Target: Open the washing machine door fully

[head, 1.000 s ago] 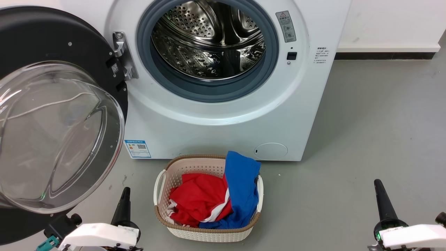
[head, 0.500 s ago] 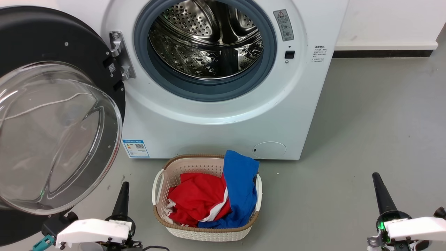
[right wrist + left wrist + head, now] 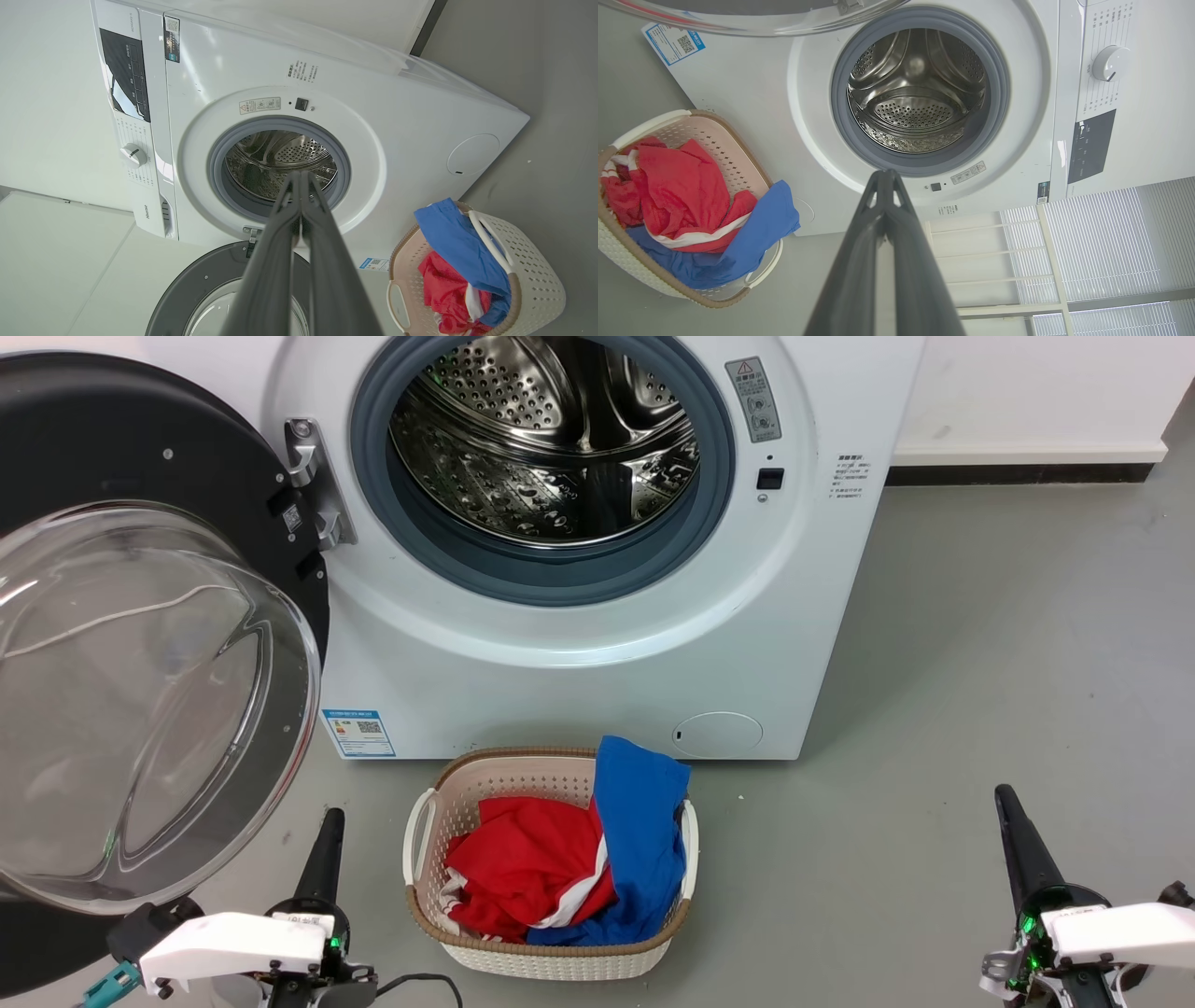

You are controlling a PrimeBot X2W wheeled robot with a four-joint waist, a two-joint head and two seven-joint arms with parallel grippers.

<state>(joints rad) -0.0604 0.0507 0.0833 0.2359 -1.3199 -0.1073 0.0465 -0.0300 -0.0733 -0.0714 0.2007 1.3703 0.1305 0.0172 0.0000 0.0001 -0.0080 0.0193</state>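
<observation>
The washing machine door [image 3: 140, 663] stands just ahead of the left hand [image 3: 332, 819] and off to its outer side, with its lower rim near that hand's wrist. It is swung well clear of the drum mouth [image 3: 541, 457], which lies ahead of the left hand and a little toward the right one. The left hand's two fingers are pressed together, tips meeting, holding nothing. The right hand [image 3: 1006, 795] is the same, closed and empty, and well apart from the door, with the laundry basket [image 3: 551, 963] on the floor between the two hands.

The door looks rigid and fairly weighty, and it is carried wholly by the hinge [image 3: 313, 481] on the washing machine [image 3: 579, 653], so it should swing as one stiff piece rather than flex. The bulging glass bowl is smooth and curved — probably slick, and a poor place to pinch or press. The glossy black ring around it is the better contact, taken far from the hinge where a light push turns it most easily. Closed fingers would serve there as a pusher — gently, though the door has a long way to swing shut.
</observation>
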